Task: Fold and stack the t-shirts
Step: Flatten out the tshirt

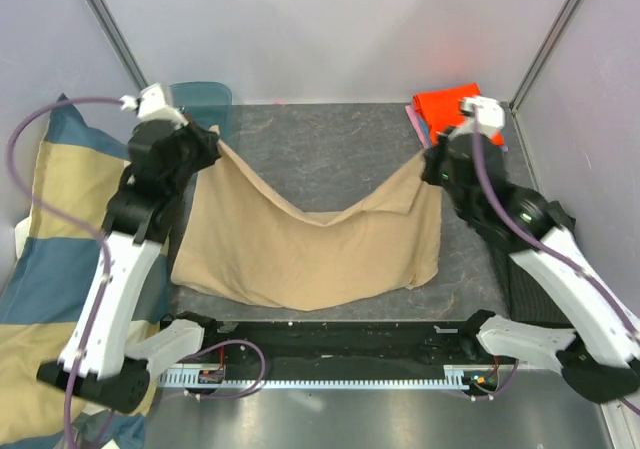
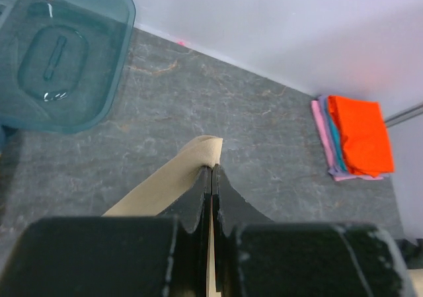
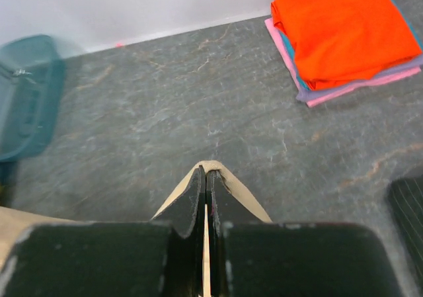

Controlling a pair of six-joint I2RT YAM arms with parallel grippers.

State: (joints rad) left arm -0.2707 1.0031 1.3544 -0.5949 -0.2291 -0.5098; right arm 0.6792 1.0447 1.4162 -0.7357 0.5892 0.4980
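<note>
Pinching the tan t-shirt (image 1: 300, 254) at two corners, the left gripper (image 1: 214, 141) and the right gripper (image 1: 426, 163) are both clamping shut on cloth, and each wrist view is showing a fold of tan fabric squeezed between closed fingers. The shirt is hanging between them over the middle of the table (image 1: 330, 139), its raised edge sagging into a shallow V, while its near edge is lying on the surface just in front of the arm bases.

It is looking like a swing to spread the shirt flat before folding. To do it well, both corners should be travelling together at one height and pace, spread a little wider so the sag is pulling out, then coming down squarely away from the resting edge, so the shirt is lying flat (an uneven drop would likely be leaving it skewed).

The shirt's long axis is running left to right, from gripper to gripper; where collar or sleeves are pointing I cannot tell. The folded stack (image 1: 445, 109), orange on top, is waiting at the far right corner.
</note>
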